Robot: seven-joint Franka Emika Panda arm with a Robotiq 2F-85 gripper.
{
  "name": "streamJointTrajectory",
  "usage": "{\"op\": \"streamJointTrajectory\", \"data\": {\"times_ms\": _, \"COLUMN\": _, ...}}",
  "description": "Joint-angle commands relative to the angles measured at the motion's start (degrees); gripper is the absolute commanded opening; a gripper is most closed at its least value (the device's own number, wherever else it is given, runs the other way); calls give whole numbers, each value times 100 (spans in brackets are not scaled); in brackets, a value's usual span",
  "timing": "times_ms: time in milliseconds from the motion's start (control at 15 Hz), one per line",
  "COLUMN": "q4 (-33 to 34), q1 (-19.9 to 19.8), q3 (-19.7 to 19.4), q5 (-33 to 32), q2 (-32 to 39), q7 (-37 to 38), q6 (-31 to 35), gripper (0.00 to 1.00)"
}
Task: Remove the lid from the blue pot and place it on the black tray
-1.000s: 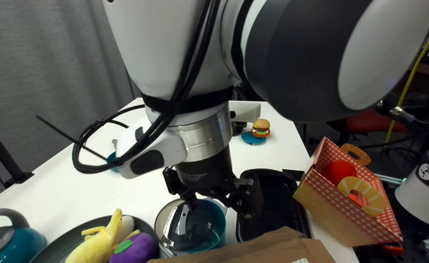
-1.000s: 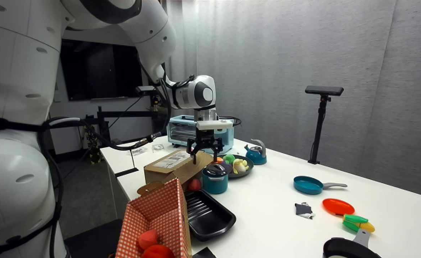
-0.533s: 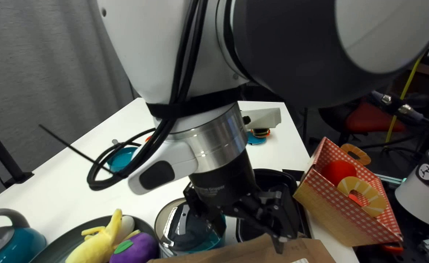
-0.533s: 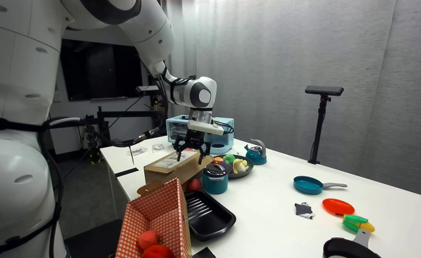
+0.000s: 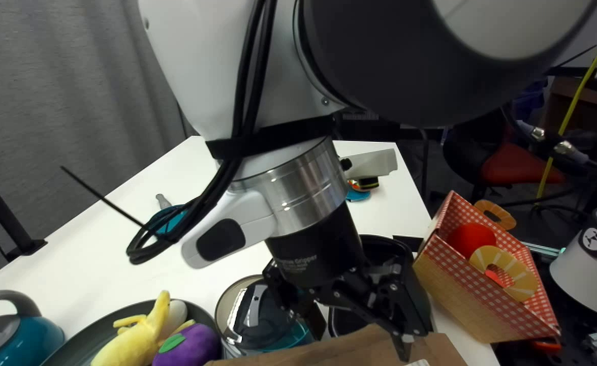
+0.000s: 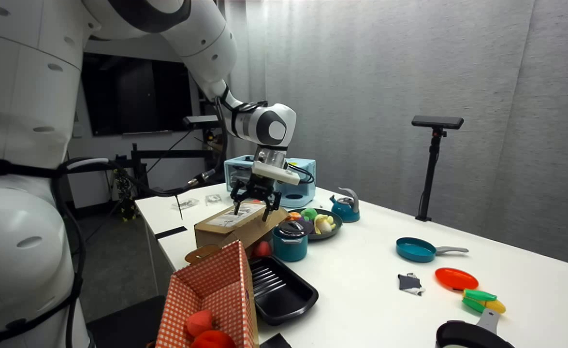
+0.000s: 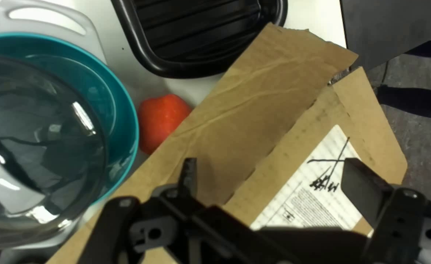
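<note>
Lid (image 7: 46,146) lies at the wrist view's left; the spread, empty gripper (image 7: 269,170) should centre above its handle (image 7: 13,194).

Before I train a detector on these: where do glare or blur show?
Wrist view: hard white glints on the lid, the white label too blurred to read in its small print, the pincer dark and soft-edged; in an exterior view, pale reflections along the ridges of the black tray.

The see-through lid (image 7: 46,150) sits off-centre on the upright teal-blue pot (image 6: 290,249), leaving its mouth partly uncovered; the black tray (image 6: 287,294) lies flat nearby.
</note>
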Motion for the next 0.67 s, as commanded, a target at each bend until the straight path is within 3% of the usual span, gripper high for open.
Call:
{"op": "streamJointTrajectory", "data": {"times_ms": 0, "q4": 32, "q1": 63, "q3": -115, "q5": -650, "q2": -46, "q7": 577, "q6": 208, "gripper": 100}}
{"op": "streamJointTrajectory", "data": {"times_ms": 600, "q4": -10, "q1": 75, "q3": -160, "q5": -1755, "q2": -50, "q7": 1500, "q6": 744, "gripper": 100}}
